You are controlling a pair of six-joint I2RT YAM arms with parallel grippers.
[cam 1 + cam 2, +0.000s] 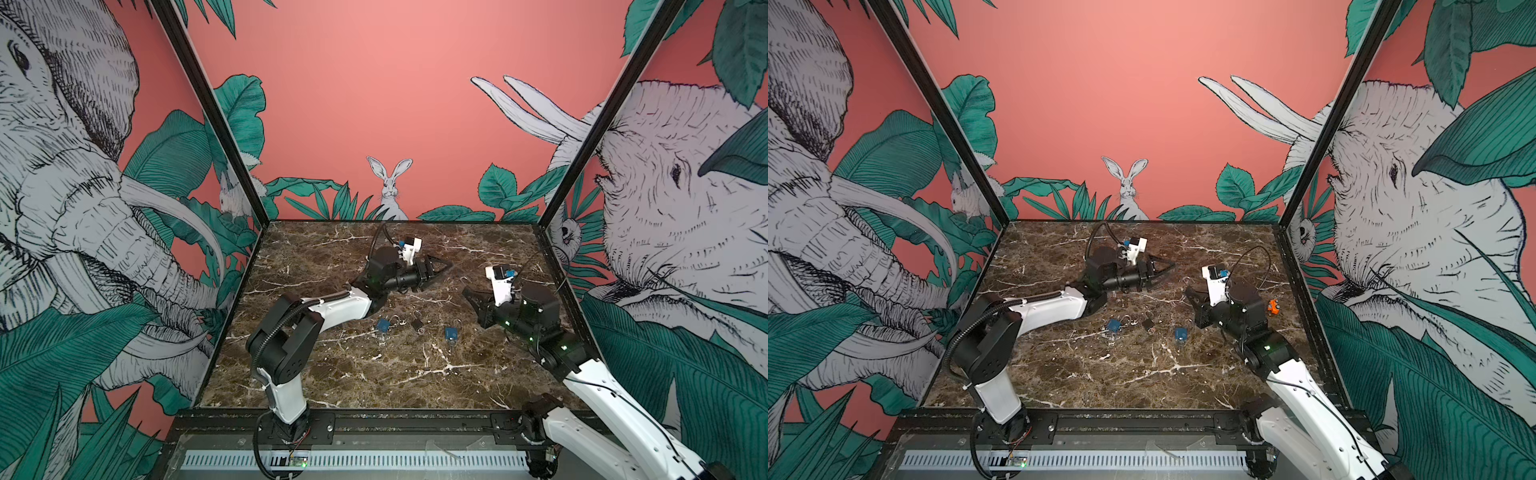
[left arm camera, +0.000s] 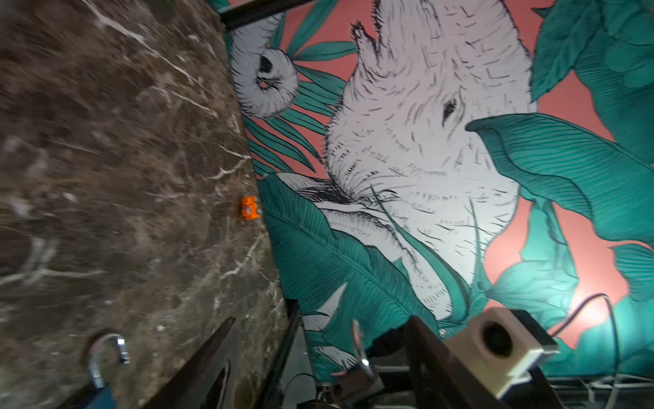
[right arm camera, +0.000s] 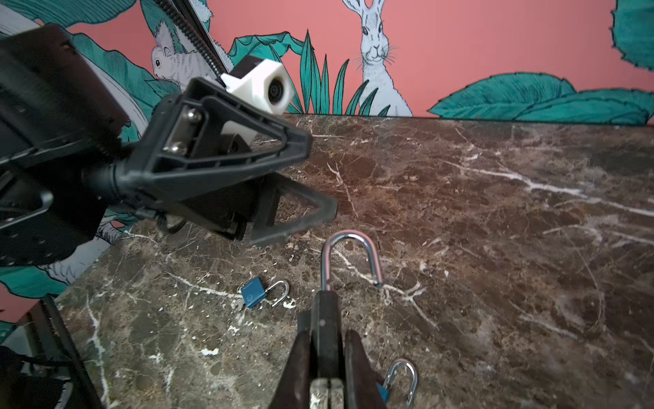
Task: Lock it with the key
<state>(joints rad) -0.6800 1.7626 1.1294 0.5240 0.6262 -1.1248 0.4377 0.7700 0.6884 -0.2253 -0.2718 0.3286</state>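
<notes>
Brown marble tabletop (image 1: 374,374), jungle-mural walls (image 1: 415,104)

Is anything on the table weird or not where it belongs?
Yes. A small orange object sits alone at the table edge against the right wall, well apart from the nearest blue padlock. It looks like a toy, not a lock or key.

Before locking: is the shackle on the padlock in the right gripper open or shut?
Open: one end of the shackle hangs free, outside the padlock.
</notes>
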